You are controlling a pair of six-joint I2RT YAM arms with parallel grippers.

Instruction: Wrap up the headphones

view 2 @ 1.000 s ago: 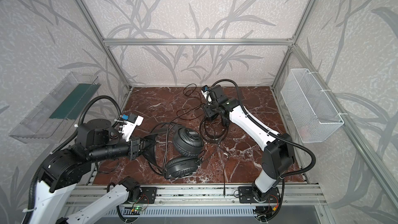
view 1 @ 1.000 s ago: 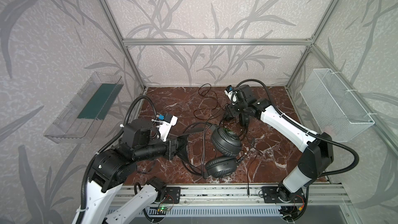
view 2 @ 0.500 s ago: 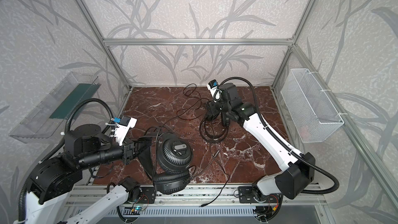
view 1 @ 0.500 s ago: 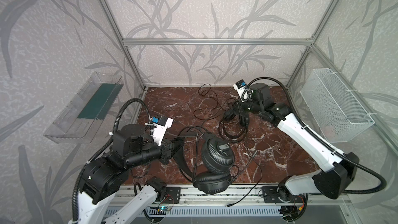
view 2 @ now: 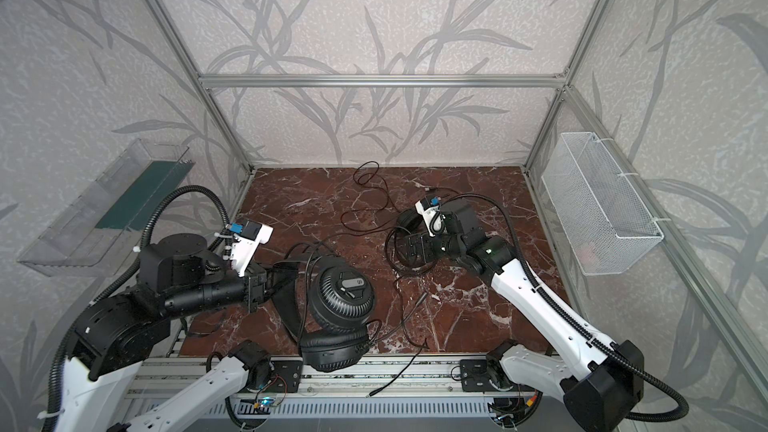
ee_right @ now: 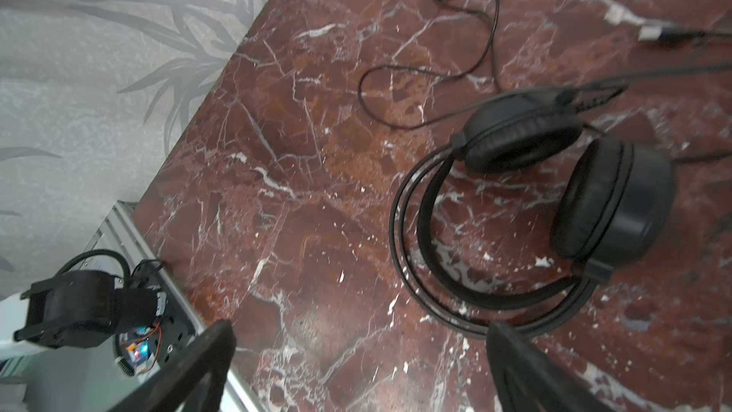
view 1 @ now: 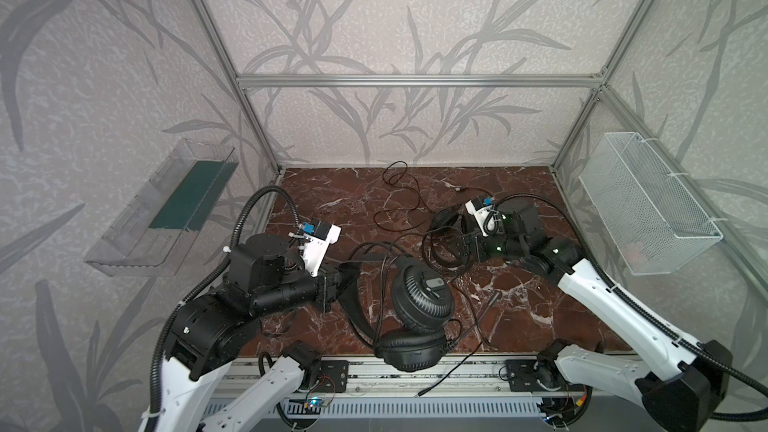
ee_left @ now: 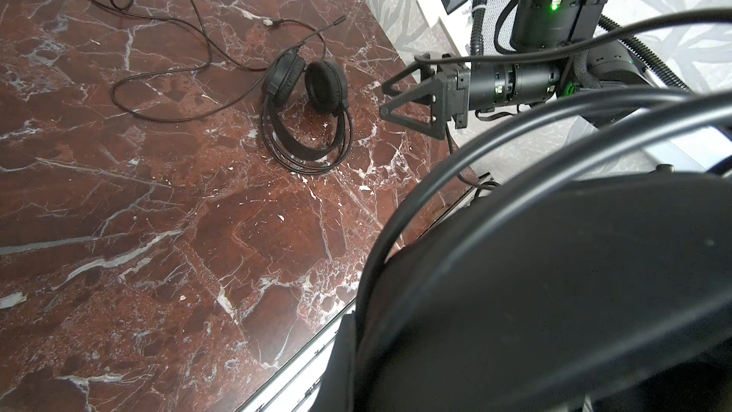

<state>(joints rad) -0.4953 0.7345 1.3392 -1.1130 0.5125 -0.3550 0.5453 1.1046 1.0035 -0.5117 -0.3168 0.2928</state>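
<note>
The left gripper [view 1: 348,278] is pinching down tight on the headband of the near headset [view 1: 422,297]. In the left wrist view that band and its two wires are filling the lower right of the frame, right up against the lens. This headset is sitting at the front of the marble table [view 1: 332,209]. One earcup is facing up toward the camera and the lower earcup [view 1: 409,351] is showing over the front rail in both top views. I can't tell whether any part of it is resting on the marble. The near headset's cable [view 1: 448,361] is trailing out across the rail, and its end is lying on the metal strip out front.

The right gripper [ee_left: 383,101] is hanging with its jaws spread wide and nothing between them. It's hovering just beside the far headset [ee_left: 313,89], which is lying right of the middle of the table. The earcups are standing on edge close together, with the headband loop flat on the marble. In the right wrist view the headband is curving just past the fingertips [ee_right: 216,346] — near, but not touching as far as I can see. The far headset's cable [ee_right: 492,41] is snaking in loose loops toward the back wall, and its plug [ee_left: 269,22] is lying on the marble back there too.

A wire basket [view 1: 648,209] is hanging on the right wall and a clear tray [view 1: 166,205] on the left one.
</note>
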